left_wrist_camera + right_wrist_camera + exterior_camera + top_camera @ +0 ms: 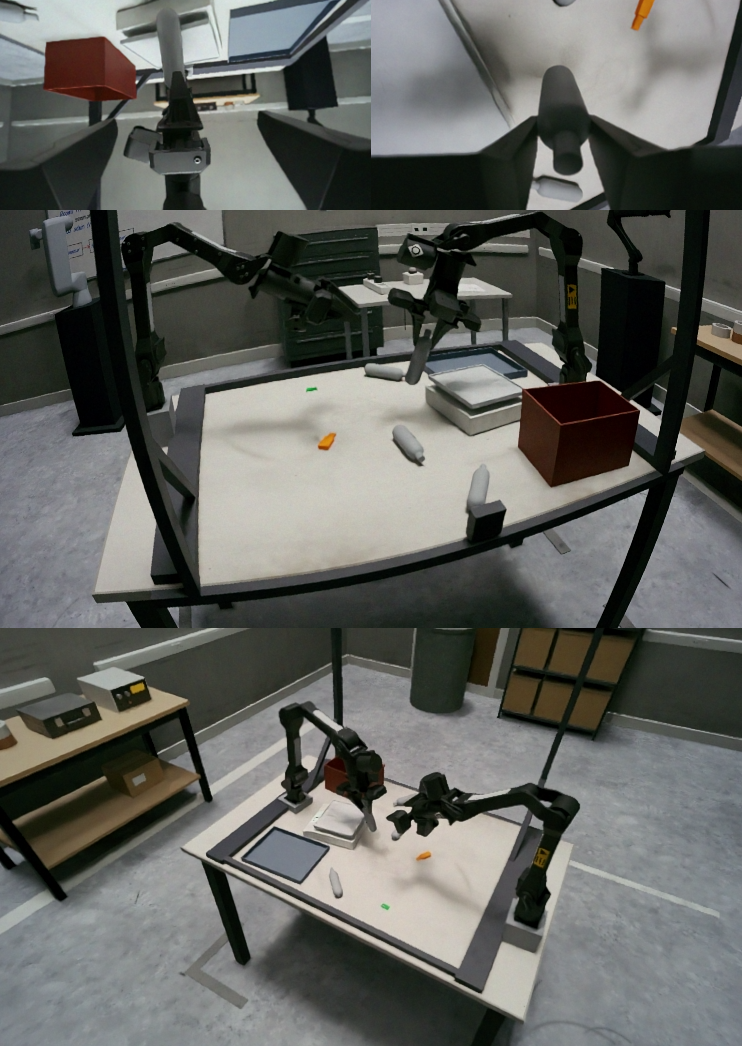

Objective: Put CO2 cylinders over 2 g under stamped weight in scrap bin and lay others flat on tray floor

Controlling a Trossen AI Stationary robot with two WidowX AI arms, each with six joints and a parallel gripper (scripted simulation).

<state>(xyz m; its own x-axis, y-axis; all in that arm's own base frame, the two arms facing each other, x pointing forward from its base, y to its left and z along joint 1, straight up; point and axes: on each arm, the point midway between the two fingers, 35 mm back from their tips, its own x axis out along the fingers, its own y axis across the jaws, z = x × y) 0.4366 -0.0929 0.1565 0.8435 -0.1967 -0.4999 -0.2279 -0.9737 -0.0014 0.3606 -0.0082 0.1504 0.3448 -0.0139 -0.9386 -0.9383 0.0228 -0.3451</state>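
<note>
My right gripper [367, 801] [426, 337] [562, 122] is shut on a grey cylinder [370, 819] [417, 363] [170, 42] [559, 94], held near its neck, hanging steeply tilted in the air beside the scale [340, 819] [472, 386] [201, 42]. My left gripper is open and empty, high over the table. One cylinder [335, 883] [383, 371] [559, 188] lies near the tray [285, 853] [469, 361] [276, 29]. Another [407, 443] lies mid-table, a third [478, 485] beside a dark block. The red bin [334, 777] [581, 446] [77, 66] stands beside the scale. Stamps and scale display are unreadable.
An orange piece [424, 855] [327, 441] [643, 13] and a small green piece [386, 906] [311, 389] lie on the table. The dark block [486, 521] sits at the table frame's edge. Dark upright posts stand at the table's sides.
</note>
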